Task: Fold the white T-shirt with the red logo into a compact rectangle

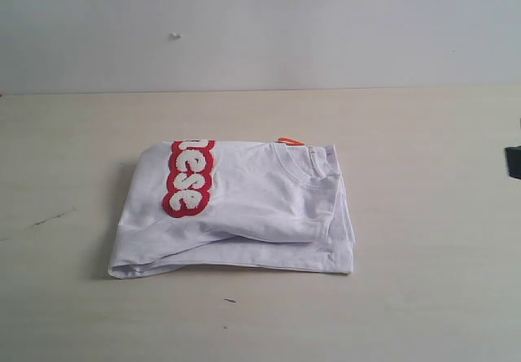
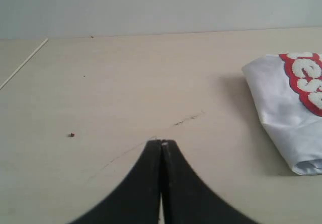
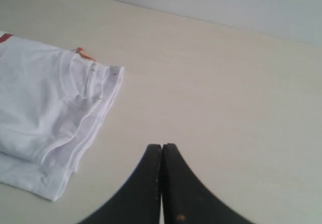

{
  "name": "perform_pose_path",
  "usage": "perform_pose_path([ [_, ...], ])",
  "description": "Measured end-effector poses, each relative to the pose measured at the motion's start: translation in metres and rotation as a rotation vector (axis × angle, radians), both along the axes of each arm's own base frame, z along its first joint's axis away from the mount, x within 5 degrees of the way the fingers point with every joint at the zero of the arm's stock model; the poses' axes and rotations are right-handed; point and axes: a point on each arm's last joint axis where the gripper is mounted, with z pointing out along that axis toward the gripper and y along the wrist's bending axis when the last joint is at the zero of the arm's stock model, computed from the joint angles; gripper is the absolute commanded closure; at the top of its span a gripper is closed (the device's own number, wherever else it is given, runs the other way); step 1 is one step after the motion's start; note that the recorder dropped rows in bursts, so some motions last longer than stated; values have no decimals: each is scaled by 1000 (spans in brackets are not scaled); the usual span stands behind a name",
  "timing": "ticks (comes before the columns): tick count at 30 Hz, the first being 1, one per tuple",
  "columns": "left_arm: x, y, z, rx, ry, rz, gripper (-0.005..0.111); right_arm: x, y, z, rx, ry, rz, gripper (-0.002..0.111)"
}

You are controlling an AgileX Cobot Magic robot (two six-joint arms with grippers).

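Observation:
The white T-shirt lies folded into a rough rectangle in the middle of the pale table. Part of the red logo shows on its top left, with white letters. The ribbed neck and an orange tag sit at the far right of the fold. My left gripper is shut and empty over bare table, well apart from the shirt and its logo. My right gripper is shut and empty too, off the shirt's collar side. Neither gripper shows in the exterior view.
A plain grey wall runs behind the table. A dark object pokes in at the right edge of the exterior view. Small dark scuffs and a crumb mark the tabletop near my left gripper.

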Motion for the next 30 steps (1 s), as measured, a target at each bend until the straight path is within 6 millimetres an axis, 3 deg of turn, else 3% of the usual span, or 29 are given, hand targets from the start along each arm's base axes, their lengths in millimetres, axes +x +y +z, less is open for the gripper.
perform_pose_path([
  [5,0,0,0,0,0,0,106,-36,-20,-4,26,-86,-130,108],
  [10,0,0,0,0,0,0,106,-60,-31,-31,40,-145,-236,108],
  [21,0,0,0,0,0,0,106,-82,-36,-71,89,-314,-351,108],
  [30,0,0,0,0,0,0,106,-91,-35,-95,94,-330,-373,108],
])
